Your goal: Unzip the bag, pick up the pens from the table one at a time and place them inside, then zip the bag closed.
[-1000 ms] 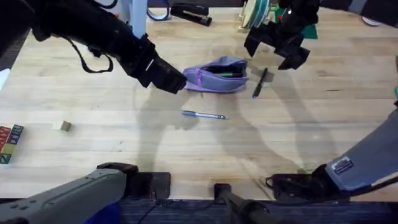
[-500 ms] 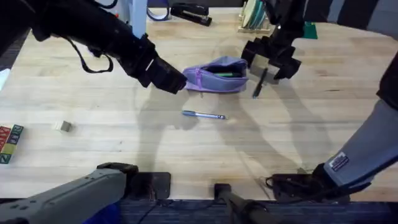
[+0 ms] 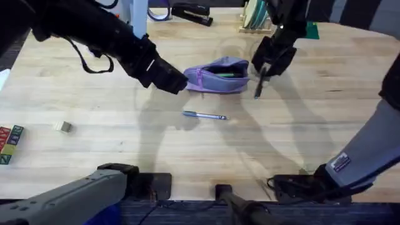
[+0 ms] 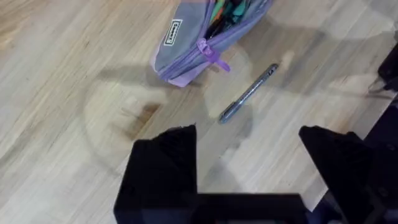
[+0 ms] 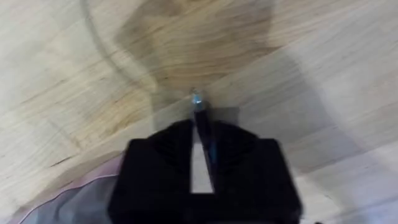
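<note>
My right gripper (image 5: 200, 163) is down on the black pen (image 3: 259, 85), which lies on the table (image 3: 312, 137) just beside the bag's (image 3: 219, 76) right end; fingers closing to a narrow gap w/ the pen shaft between them, so I judge it not yet clamped on the pen, tip poking out ahead. Left gripper (image 4: 249, 168) hovers well above the table just off the bag's left end, fingers wide apart, holding nothing. Bag is unzipped, mouth open, coloured items visible inside. Blue pen (image 3: 205, 115) lies near the bag's front, well apart from both grippers. Step in hand: lift black pen. To do it well, I judge: confirm grip is square on the shaft, raise straight up, keep pen level and parallel w/ the opening, approach from above, no dragging across fabric. Labels: small white tag (image 4: 173, 32) on the bag's end near the zip pull (image 4: 211, 55); writing not legible. No other markings readable.
</note>
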You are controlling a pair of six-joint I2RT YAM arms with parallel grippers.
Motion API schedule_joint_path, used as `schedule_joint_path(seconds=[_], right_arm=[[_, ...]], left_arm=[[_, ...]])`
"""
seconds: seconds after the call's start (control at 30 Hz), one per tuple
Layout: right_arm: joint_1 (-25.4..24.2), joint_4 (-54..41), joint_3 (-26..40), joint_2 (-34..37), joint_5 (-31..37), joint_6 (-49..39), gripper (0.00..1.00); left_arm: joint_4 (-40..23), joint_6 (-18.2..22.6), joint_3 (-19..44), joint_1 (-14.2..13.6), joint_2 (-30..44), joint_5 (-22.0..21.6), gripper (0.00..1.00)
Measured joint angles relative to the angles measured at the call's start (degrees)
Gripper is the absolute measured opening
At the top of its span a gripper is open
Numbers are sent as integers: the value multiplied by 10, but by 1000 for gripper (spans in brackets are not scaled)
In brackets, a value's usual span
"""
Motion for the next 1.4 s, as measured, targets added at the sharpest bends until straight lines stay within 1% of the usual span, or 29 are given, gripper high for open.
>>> schedule_joint_path(seconds=[0.03, 0.07, 0.1, 0.3, 0.37, 0.5, 0.6, 0.67, 0.83, 0.97, 1.1, 1.2, 1.4], right_arm=[[0, 0, 0, 0, -2, 0, 171], [0, 1, 0, 0, -3, 0, 129], [0, 1, 0, 0, -4, 1, 116], [0, -1, 0, 0, -4, 0, 112], [0, -7, 0, 0, -4, -2, 83], [0, -24, 2, 0, -9, -30, 58], [-1, -35, 2, 0, -13, -51, 59], [-3, -36, 3, 0, -15, -59, 39], [-7, -39, 5, 0, -22, -76, 34], [-8, -49, 8, -5, -19, -113, 29], [-8, -51, 20, -37, -7, -156, 31], [-8, -47, 31, -78, -3, -197, 31], [-8, -36, 38, -149, -1, -303, 31]], left_arm=[[0, 0, 0, 0, 0, 0, 993], [0, 0, 0, 0, 0, 0, 993], [0, 0, 0, 0, 0, 0, 993], [0, 0, 0, 0, 0, 0, 994], [0, 0, 0, 0, 0, 0, 994], [0, 0, 0, 0, 0, 0, 993], [0, 0, 0, 0, 0, 0, 993], [0, 0, 0, 0, 0, 0, 993], [0, 0, 0, 0, 0, 0, 993], [0, 0, 0, 0, 0, 0, 993], [0, 0, 0, 0, 0, 0, 993], [0, 0, 0, 0, 0, 0, 993], [0, 0, 0, 0, 0, 0, 994]])
